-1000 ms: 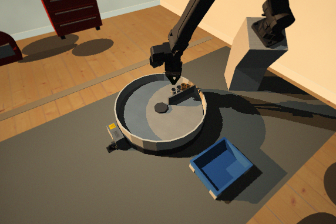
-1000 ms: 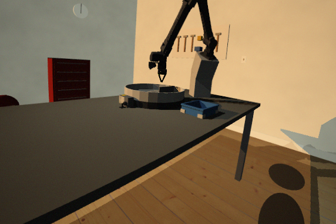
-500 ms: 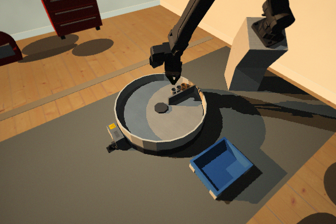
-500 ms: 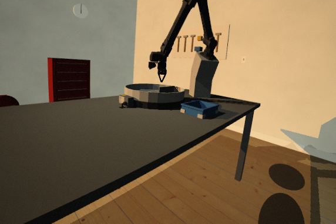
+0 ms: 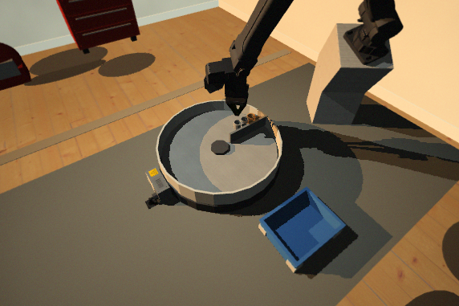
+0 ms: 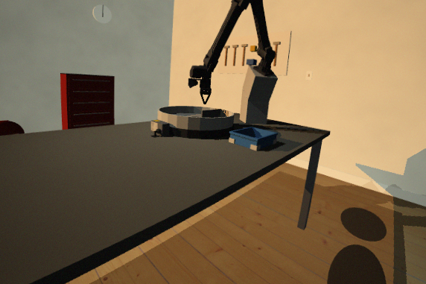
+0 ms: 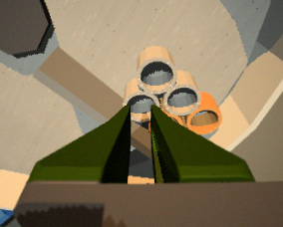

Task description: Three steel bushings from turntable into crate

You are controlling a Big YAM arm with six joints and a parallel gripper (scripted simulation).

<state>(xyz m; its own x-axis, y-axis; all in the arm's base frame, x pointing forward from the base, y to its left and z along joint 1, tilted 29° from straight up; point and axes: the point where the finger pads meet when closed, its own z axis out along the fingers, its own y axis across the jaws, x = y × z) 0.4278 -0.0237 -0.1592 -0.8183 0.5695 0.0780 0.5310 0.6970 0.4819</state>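
The round turntable [image 5: 217, 191] [image 6: 194, 123] holds a tight cluster of short sleeves at its far side, behind a low divider wall [image 5: 249, 132] [image 7: 80, 85]. In the wrist view three grey steel bushings [image 7: 156, 74] [image 7: 182, 98] [image 7: 141, 111] stand upright and touching, with an orange bushing [image 7: 205, 116] [image 5: 252, 117] beside them. The steel ones also show in the top view [image 5: 241, 123]. My gripper [image 5: 237, 112] [image 6: 205, 101] [image 7: 141, 113] hangs just above the cluster, pointing down over the nearest steel bushing, fingers nearly together with nothing between them. The blue crate [image 5: 281, 245] [image 6: 253, 137] is empty.
A dark octagonal hub [image 5: 220, 147] [image 7: 22, 25] sits at the turntable's centre. A small motor box [image 5: 157, 179] is at the turntable's left rim. The arm's pedestal [image 5: 345, 75] stands behind on the right. The crate sits in front and to the right of the turntable.
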